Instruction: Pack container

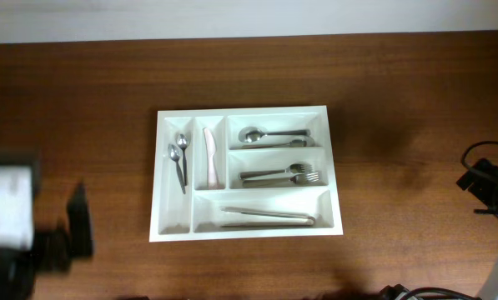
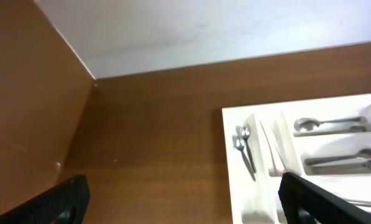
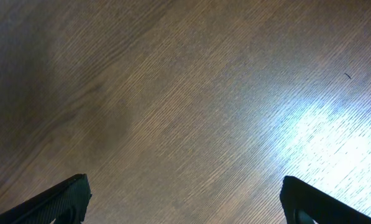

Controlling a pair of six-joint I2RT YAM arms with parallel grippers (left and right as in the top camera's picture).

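Observation:
The container (image 1: 336,179) is a large white cutlery tray at the middle of the wooden table. It holds two small spoons (image 1: 179,154), a pale knife (image 1: 209,157), two large spoons (image 1: 269,134), forks (image 1: 286,174) and tongs (image 1: 269,217), each in its own compartment. The tray also shows at the right of the left wrist view (image 2: 232,155). My left gripper (image 2: 185,205) is open and empty over bare table left of the tray. My right gripper (image 3: 185,205) is open and empty over bare wood, far right of the tray.
The left arm (image 1: 15,225) sits at the table's front left corner, the right arm (image 1: 490,187) at the right edge. A white wall runs along the table's far edge (image 1: 249,18).

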